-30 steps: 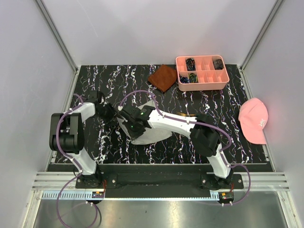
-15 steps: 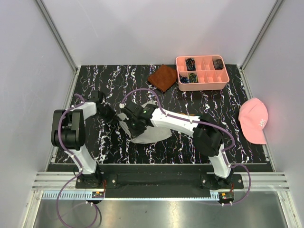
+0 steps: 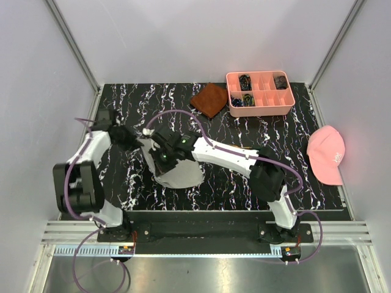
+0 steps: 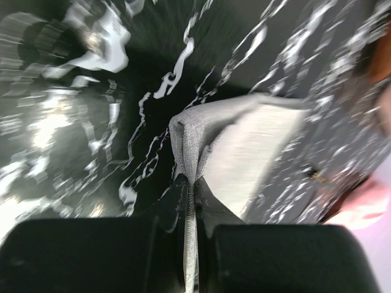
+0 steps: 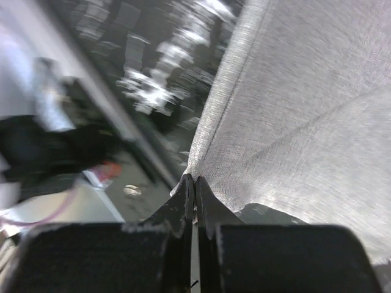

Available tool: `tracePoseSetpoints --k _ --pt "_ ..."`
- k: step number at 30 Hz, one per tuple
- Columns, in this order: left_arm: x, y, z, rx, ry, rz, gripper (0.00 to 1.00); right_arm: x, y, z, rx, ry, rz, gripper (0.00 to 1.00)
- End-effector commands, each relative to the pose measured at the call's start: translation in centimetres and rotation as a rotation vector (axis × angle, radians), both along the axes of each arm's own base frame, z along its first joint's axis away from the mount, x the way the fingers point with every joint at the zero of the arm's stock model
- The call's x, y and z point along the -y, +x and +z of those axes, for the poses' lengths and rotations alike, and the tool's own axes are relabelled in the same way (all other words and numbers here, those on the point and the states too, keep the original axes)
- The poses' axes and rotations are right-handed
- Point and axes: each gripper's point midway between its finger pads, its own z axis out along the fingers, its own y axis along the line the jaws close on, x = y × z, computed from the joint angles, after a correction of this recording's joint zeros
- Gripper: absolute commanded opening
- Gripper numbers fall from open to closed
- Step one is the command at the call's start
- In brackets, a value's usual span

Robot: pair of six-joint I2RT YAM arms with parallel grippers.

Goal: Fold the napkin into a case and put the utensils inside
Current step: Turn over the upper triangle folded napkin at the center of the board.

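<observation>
The light grey napkin (image 3: 177,174) lies bunched left of the table's middle, partly under the right arm. My left gripper (image 3: 135,141) is at its far-left edge; in the left wrist view it (image 4: 190,183) is shut on a fold of the napkin (image 4: 244,140). My right gripper (image 3: 160,160) reaches across from the right. It (image 5: 194,183) is shut on a corner of the napkin (image 5: 293,110), whose cloth hangs taut from the jaws. A thin gold-tipped utensil (image 3: 240,148) peeks out beside the right forearm. The fork is hidden.
A rust-brown cloth (image 3: 209,99) lies at the back centre, beside a pink compartment tray (image 3: 259,108). A pink cap (image 3: 325,154) sits at the right edge. White walls and rails close in the dark marbled table (image 3: 305,177).
My left gripper has shut on the napkin's edge and moved left and back. The right gripper followed to the left, still shut, and the napkin is drawn leftward into a narrower shape.
</observation>
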Motion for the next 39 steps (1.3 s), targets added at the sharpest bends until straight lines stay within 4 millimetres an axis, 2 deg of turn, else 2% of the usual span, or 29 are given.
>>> tracePoseSetpoints --k 1,3,4,5,6,7,8,9,10,11,12,13,14,15,16,17,18,20,21,23,24,26,27,31,33,36,37,39 --pt "-6.0 1.1 10.1 0.273 0.146 0.146 0.00 -5.8 -6.0 7.9 -0.044 0.247 0.224 0.00" --pt "-7.6 0.8 13.9 0.354 0.186 0.193 0.00 -7.2 -8.1 9.5 -0.092 0.307 0.295 0.00" --pt "-8.5 0.0 16.1 0.403 0.212 0.221 0.01 -8.1 -9.3 11.5 -0.111 0.358 0.319 0.00" --pt "-9.2 0.0 18.5 0.459 0.249 0.241 0.01 -8.7 -9.7 12.8 -0.119 0.410 0.340 0.00" --pt "-9.5 -0.1 19.9 0.487 0.275 0.253 0.01 -8.8 -10.6 14.2 -0.150 0.458 0.378 0.00" --pt "-9.5 -0.4 21.0 0.508 0.288 0.251 0.01 -8.9 -11.2 14.4 -0.195 0.475 0.374 0.00" --pt "-9.4 -0.2 22.4 0.542 0.282 0.246 0.02 -9.4 -11.2 15.5 -0.185 0.539 0.386 0.00" --pt "-9.3 0.0 22.6 0.547 0.276 0.242 0.03 -9.1 -11.3 16.7 -0.185 0.571 0.390 0.00" --pt "-8.8 0.8 22.1 0.537 0.264 0.219 0.03 -8.7 -11.5 15.0 -0.231 0.546 0.371 0.00" --pt "-8.2 1.3 21.6 0.531 0.247 0.192 0.02 -8.6 -10.9 16.5 -0.218 0.619 0.381 0.00" --pt "-7.2 2.1 21.0 0.526 0.237 0.160 0.02 -8.4 -10.6 16.0 -0.239 0.631 0.374 0.00" --pt "-6.6 3.0 18.7 0.480 0.223 0.137 0.02 -8.2 -10.0 13.8 -0.290 0.635 0.341 0.00" --pt "-5.9 3.7 17.7 0.475 0.214 0.111 0.03 -7.3 -9.2 13.3 -0.321 0.644 0.332 0.00" --pt "-4.4 4.9 15.8 0.448 0.205 0.070 0.03 -6.9 -8.5 12.5 -0.355 0.653 0.303 0.00" --pt "-3.5 5.4 14.0 0.420 0.199 0.045 0.02 -6.0 -8.0 9.5 -0.371 0.645 0.280 0.00" --pt "-2.9 6.0 12.8 0.408 0.206 0.032 0.02 -5.1 -6.7 8.3 -0.373 0.636 0.247 0.00" --pt "-1.1 7.0 10.7 0.380 0.201 -0.001 0.02 -3.7 -6.6 5.0 -0.410 0.580 0.210 0.00" --pt "0.3 7.9 8.4 0.359 0.224 -0.023 0.02 -2.1 -5.6 3.0 -0.406 0.594 0.184 0.00" --pt "2.2 8.5 6.5 0.334 0.235 -0.061 0.02 -0.2 -4.9 0.2 -0.435 0.553 0.135 0.00" --pt "3.9 9.2 5.3 0.329 0.228 -0.086 0.02 1.4 -4.4 -1.4 -0.451 0.547 0.118 0.00" --pt "5.4 9.7 4.1 0.324 0.220 -0.103 0.02 2.9 -4.3 -3.3 -0.469 0.516 0.083 0.00" --pt "6.6 10.3 3.2 0.310 0.221 -0.118 0.02 4.0 -4.2 -4.4 -0.466 0.497 0.060 0.00" --pt "7.6 10.3 2.0 0.283 0.221 -0.133 0.02 5.0 -4.3 -5.5 -0.481 0.475 0.039 0.00" --pt "10.1 11.2 0.7 0.265 0.210 -0.170 0.04 6.8 -3.7 -6.9 -0.486 0.446 -0.020 0.00" --pt "11.2 11.0 -0.5 0.240 0.210 -0.184 0.06 7.5 -3.8 -7.6 -0.499 0.428 -0.048 0.00" --pt "12.9 11.0 -1.2 0.222 0.194 -0.208 0.12 8.6 -3.3 -8.4 -0.492 0.401 -0.105 0.00" --pt "13.3 11.2 -0.9 0.229 0.184 -0.217 0.15 9.0 -3.3 -8.7 -0.495 0.382 -0.125 0.00" --pt "14.1 10.9 0.1 0.237 0.177 -0.243 0.32 9.7 -2.7 -9.0 -0.482 0.364 -0.158 0.15"
